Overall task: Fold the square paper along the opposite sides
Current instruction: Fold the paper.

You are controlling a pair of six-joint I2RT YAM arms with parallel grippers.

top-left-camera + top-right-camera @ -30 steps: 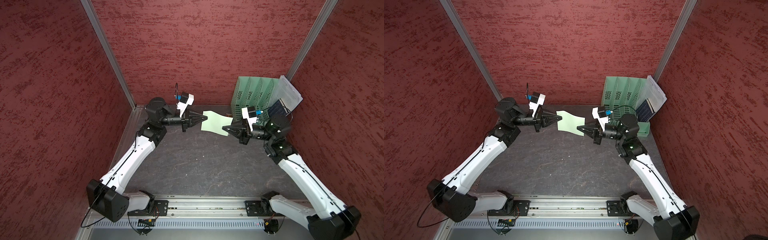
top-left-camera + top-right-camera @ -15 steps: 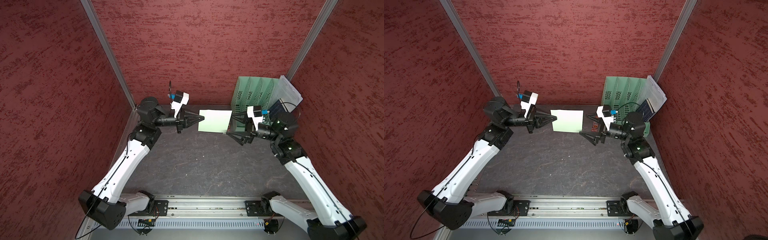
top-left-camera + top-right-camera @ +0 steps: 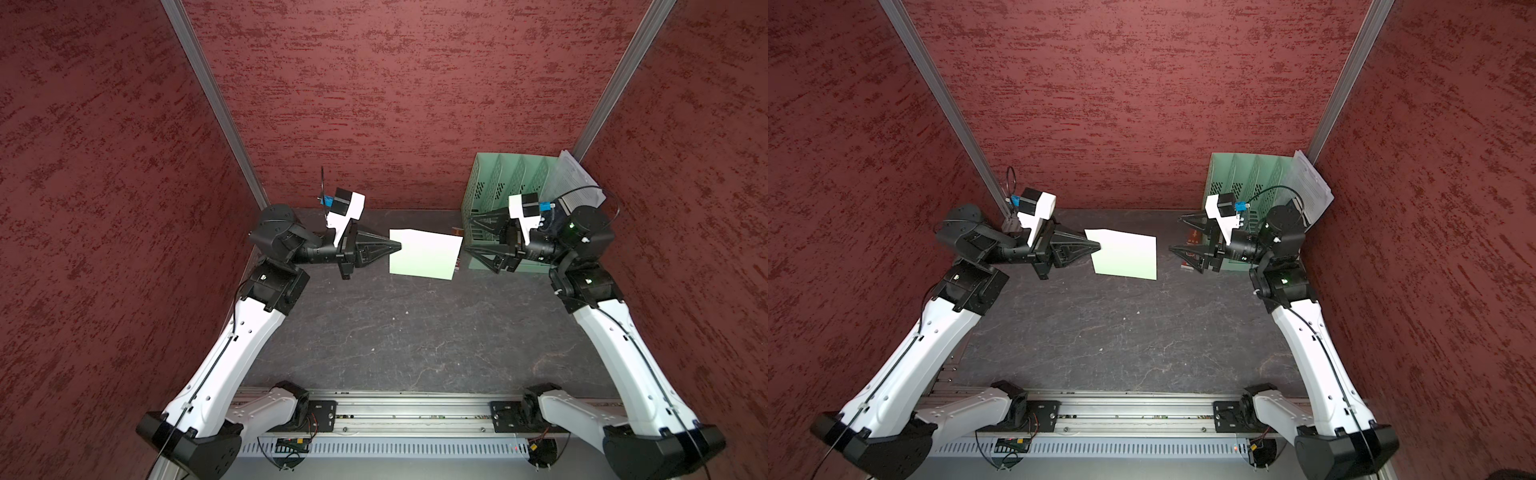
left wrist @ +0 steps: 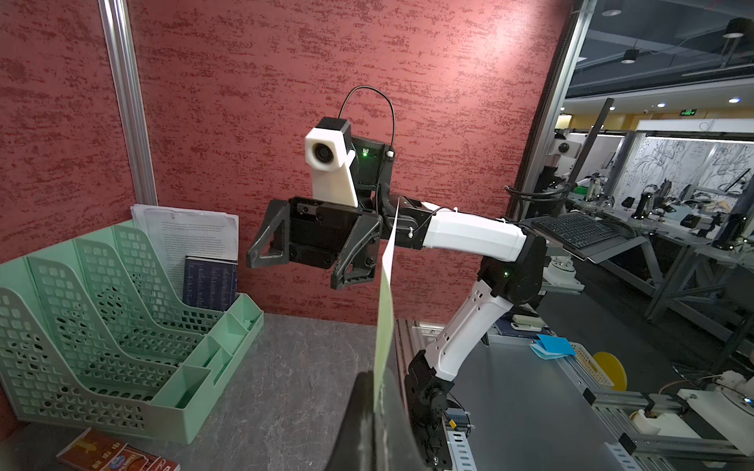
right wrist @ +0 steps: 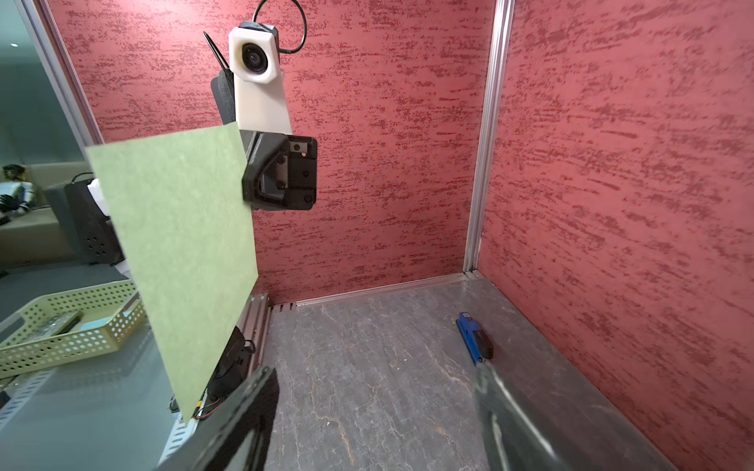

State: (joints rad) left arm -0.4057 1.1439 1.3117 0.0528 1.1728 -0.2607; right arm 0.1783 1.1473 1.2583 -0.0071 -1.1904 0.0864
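The square paper [image 3: 424, 255] [image 3: 1125, 255], a plain pale green sheet, hangs in the air above the back of the table. My left gripper [image 3: 399, 246] [image 3: 1099, 248] is shut on the sheet's left edge. The left wrist view shows the paper [image 4: 385, 310] edge-on, rising from between the closed fingers [image 4: 363, 407]. My right gripper [image 3: 467, 232] [image 3: 1176, 232] stands open a short way off the sheet's right edge, touching nothing. In the right wrist view the paper [image 5: 179, 244] hangs beside the spread fingers [image 5: 245, 407], not between them.
A green file organiser [image 3: 498, 183] [image 4: 102, 326] stands at the back right, holding white printed sheets [image 3: 573, 178] and a dark blue booklet [image 4: 210, 281]. A red booklet [image 4: 114, 452] lies to the left of it. A blue stapler [image 5: 473, 338] lies near the back wall, on the left part of the table.
My right gripper has opened, let go of the paper's right side and drawn back to the right. The left arm has pulled back left with the sheet, which now hangs flat.
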